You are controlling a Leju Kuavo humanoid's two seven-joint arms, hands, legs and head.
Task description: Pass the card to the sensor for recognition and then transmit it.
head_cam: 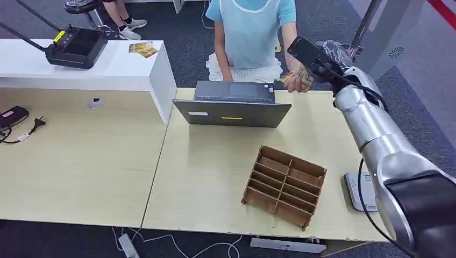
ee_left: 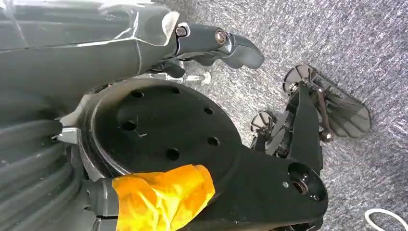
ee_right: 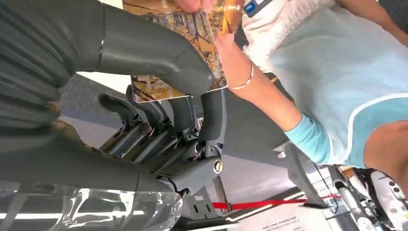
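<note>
Item, handover stage: my right robot hand pinches the card between thumb and fingers while a person's hand seems to grip its far edge; sensor pass unconfirmed, release remaining.

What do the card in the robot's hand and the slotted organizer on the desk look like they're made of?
Card: likely plastic or coated card, stiff and flat with rounded corners, a printed golden pattern and slight sheen. It is pinched in the right hand.
Organizer: looks like thin brown wood or fibreboard, matte, with slotted dividers and notched edges.
</note>
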